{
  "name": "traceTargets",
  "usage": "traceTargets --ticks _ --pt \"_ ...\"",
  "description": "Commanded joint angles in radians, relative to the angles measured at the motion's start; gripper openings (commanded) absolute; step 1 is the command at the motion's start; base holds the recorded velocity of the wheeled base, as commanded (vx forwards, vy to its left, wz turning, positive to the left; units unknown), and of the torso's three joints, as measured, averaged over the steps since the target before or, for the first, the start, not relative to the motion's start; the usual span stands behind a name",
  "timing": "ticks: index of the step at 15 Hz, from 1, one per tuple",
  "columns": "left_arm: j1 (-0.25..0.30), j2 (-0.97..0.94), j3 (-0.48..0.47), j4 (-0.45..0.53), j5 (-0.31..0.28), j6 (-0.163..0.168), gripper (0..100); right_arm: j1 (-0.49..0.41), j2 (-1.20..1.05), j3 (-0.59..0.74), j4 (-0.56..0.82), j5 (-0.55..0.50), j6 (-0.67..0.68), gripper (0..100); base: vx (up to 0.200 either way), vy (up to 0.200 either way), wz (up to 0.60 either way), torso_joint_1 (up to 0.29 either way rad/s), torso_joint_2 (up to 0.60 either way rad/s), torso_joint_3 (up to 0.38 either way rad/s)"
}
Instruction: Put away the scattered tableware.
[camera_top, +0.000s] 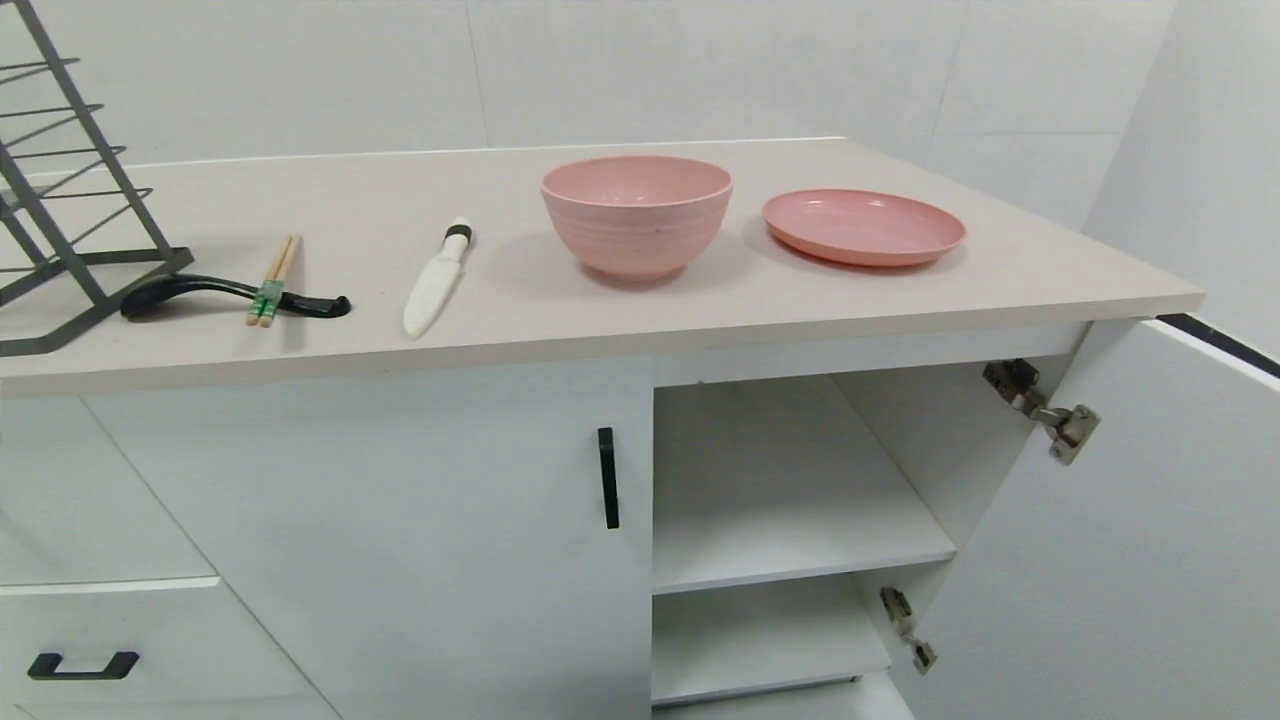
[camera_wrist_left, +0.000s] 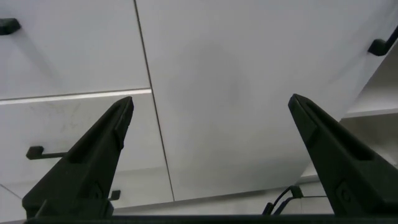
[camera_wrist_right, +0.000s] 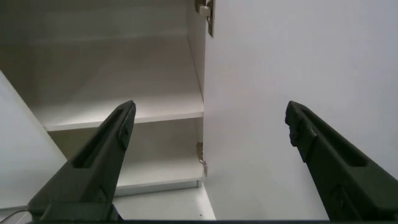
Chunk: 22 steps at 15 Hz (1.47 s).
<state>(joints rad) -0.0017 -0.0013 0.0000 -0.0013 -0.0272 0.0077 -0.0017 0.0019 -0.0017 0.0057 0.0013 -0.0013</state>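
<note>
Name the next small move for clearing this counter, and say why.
Probably lift the right gripper toward the pink plate: it is open and holds nothing, low before the open cabinet, and the plate lies rightmost on the countertop, above its shelf.

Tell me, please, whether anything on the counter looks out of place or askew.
The chopsticks lie crosswise over the handle of the black spoon rather than flat on the counter. Below, the cabinet door stands wide open. The bowl and plate sit upright, and nothing looks spilled or damaged.
</note>
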Motion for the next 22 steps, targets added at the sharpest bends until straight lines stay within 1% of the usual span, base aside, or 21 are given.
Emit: traceTargets --ticks 1,3,10,14,17,22 --pt "0.0 0.001 0.0 0.0 0.0 0.0 100 0.0 0.001 0.0 -0.001 0.0 0.0 100 0.0 0.0 0.0 0.246 -0.02 -0.115" --pt "0.0 0.001 0.0 0.0 0.0 0.0 100 0.0 0.001 0.0 0.0 0.0 0.0 100 0.0 0.0 0.0 0.259 -0.28 -0.198" --pt "0.0 0.001 0.0 0.0 0.0 0.002 100 0.0 0.0 0.0 -0.001 -0.001 0.0 100 0.0 0.0 0.0 0.218 -0.57 -0.207" --pt "0.0 0.001 0.0 0.0 0.0 0.002 100 0.0 0.0 0.0 0.0 0.0 0.0 100 0.0 0.0 0.0 0.134 -0.48 -0.216" --pt "0.0 0.001 0.0 0.0 0.0 0.0 100 0.0 0.0 0.0 -0.001 0.0 0.0 100 0.0 0.0 0.0 0.404 -0.48 -0.238" --pt "0.0 0.001 0.0 0.0 0.0 0.0 100 0.0 0.0 0.0 0.0 0.0 0.0 100 0.0 0.0 0.0 0.285 -0.52 -0.245"
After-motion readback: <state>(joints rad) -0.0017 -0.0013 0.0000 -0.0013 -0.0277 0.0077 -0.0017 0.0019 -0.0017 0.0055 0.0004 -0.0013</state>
